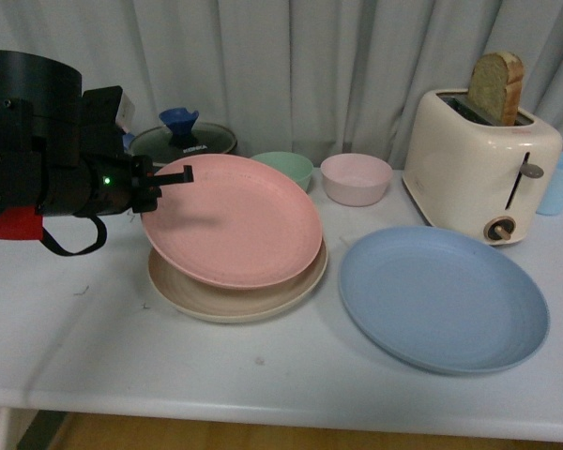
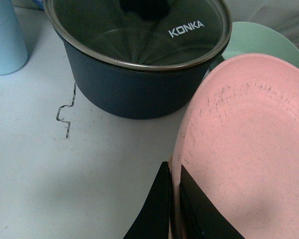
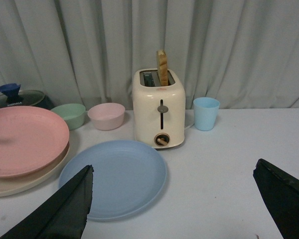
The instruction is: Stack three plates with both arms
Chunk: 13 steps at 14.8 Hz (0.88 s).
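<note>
Black arm (image 1: 33, 131), green light (image 1: 106, 181), red patch (image 1: 14, 225)

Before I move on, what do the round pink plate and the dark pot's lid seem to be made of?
Round pink plate: matte, unglazed-looking surface with fine dark flecks, so probably a fibre-filled plastic rather than ceramic; I cannot be sure. Dark pot's lid: see-through with reflections, so glass, edged by a shiny metal band.

At the tabletop's (image 1: 94, 356) back: lidded dark pot (image 1: 183, 141), green bowl (image 1: 283, 169), pink bowl (image 1: 356, 178), cream toaster (image 1: 483, 169) with bread (image 1: 496, 87), blue cup (image 1: 559, 183).
</note>
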{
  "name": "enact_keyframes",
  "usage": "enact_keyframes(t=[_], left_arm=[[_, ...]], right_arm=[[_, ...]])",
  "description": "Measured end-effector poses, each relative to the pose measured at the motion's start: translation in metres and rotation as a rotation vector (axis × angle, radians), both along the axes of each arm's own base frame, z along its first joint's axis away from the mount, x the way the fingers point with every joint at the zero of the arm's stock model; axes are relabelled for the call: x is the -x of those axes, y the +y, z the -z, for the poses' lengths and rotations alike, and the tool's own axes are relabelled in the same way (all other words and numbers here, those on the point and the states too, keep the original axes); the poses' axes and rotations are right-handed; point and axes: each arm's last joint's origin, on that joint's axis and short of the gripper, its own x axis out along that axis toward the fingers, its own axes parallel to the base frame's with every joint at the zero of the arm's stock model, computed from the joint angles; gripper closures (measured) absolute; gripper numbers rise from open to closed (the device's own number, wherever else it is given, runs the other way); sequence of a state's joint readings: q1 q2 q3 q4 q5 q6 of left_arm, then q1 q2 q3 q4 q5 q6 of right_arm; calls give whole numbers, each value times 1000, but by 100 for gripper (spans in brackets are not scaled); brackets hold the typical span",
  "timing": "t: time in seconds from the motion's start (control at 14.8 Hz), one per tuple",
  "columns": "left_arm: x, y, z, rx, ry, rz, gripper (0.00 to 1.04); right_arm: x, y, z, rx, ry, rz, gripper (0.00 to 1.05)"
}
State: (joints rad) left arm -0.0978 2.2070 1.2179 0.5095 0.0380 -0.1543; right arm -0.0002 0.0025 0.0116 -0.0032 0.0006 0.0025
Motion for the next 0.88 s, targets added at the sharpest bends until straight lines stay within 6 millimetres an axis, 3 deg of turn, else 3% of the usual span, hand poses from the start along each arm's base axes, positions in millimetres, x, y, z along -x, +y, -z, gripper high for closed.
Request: enact_keyframes(t=[0.2,0.54,0.68,0.88], left_arm=[[0,1,14,34,70,15,101],[1,-2,13,95,90,28,60],[8,0,0,162,49,-7,38],[37,4,-56,179,-198,-28,6]], right_arm=[[0,0,0,0,0,0,6],[0,0,0,0,0,0,6],[0,0,0,0,0,0,6],[0,0,0,0,0,0,6]])
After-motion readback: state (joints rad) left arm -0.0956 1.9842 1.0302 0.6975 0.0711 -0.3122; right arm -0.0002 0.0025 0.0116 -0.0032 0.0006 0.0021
